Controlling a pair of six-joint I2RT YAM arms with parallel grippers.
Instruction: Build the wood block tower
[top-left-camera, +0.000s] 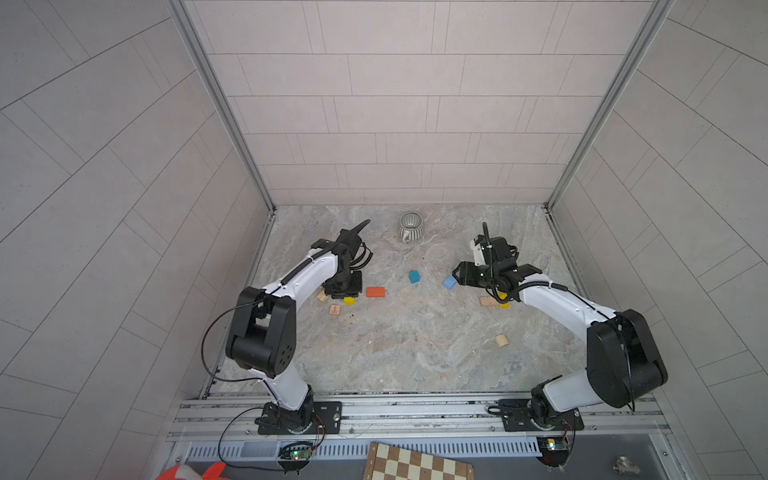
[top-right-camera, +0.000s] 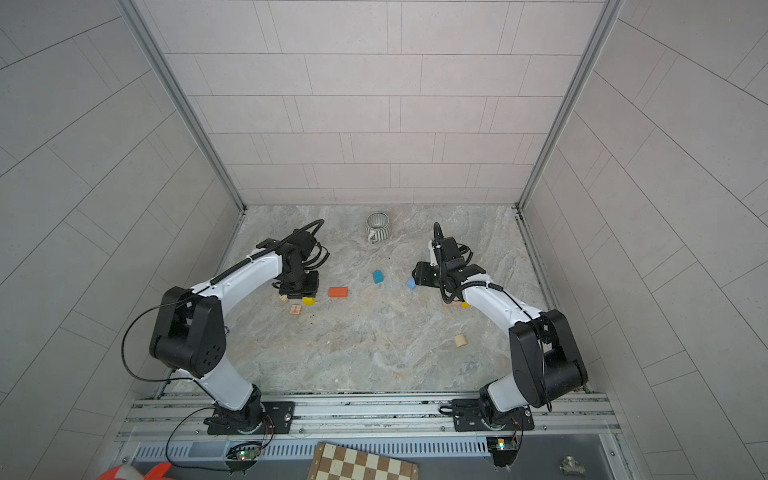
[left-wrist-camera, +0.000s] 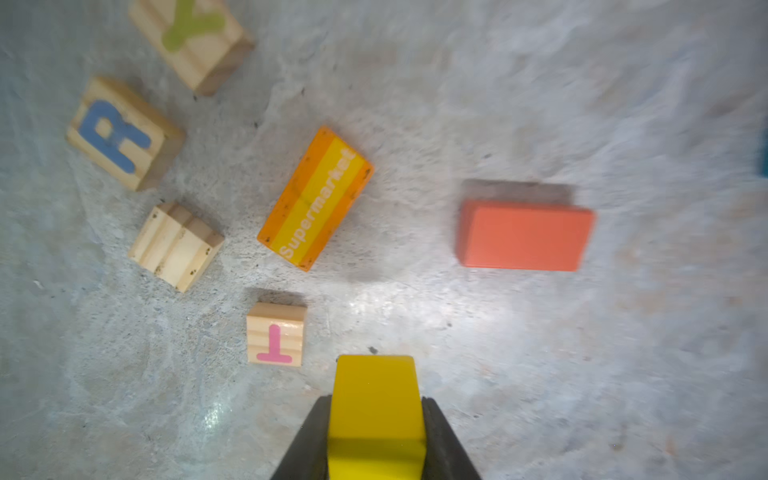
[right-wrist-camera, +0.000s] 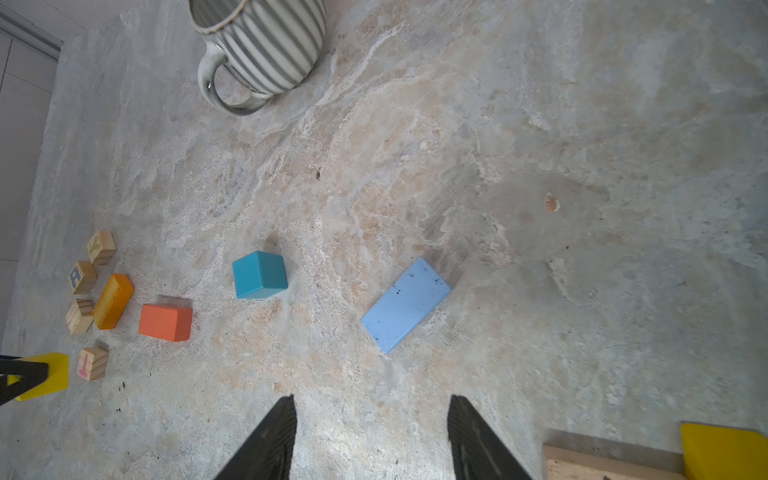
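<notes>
Beside the T cube, the left gripper is clamped on a yellow block. Right gripper hangs parted, empty, near the blue brick; teal cube and red brick lie apart on the table

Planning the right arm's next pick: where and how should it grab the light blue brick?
Across its two long edges, near the middle, coming straight down from above. The light blue brick lies flat on its broad face, so only the thin sides offer a hold. It sits skewed to the open right hand, so I'd turn the wrist first. Nothing touches it.
</notes>
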